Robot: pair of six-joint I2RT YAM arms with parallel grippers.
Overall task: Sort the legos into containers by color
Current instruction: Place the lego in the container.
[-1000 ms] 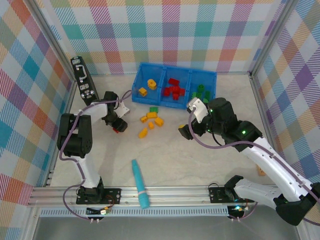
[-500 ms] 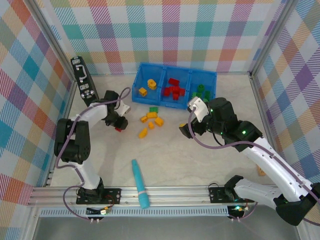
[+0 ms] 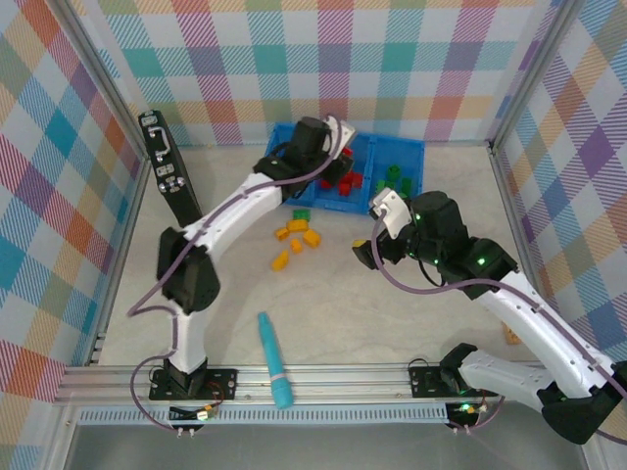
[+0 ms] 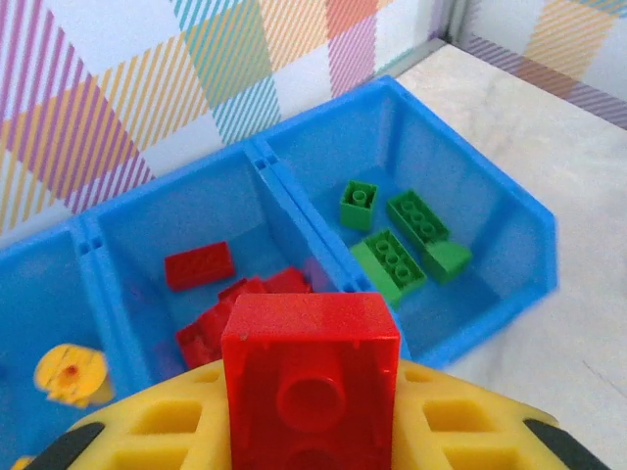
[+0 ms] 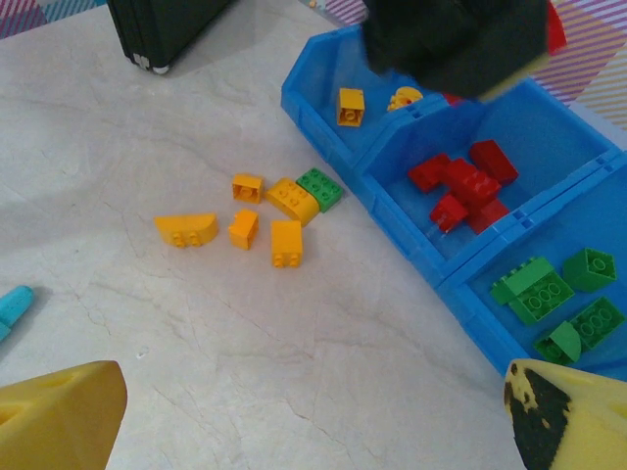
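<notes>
Left end effector [image 4: 312, 431] grasps a red studded plastic brick [image 4: 310, 357] over the blue divided plastic bin [image 4: 495, 318]; right end effector [image 5: 313, 426] released, at its 6 o'clock.

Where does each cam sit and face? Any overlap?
Top external: above, behind the bases, looking down at the table; left arm and right arm show.
Left wrist: over the blue bin, looking in; left gripper shut on a red brick.
Right wrist: over the table, facing loose yellow bricks and bin; right gripper open.
Shared: both wrist views see the bin's green bricks.
</notes>
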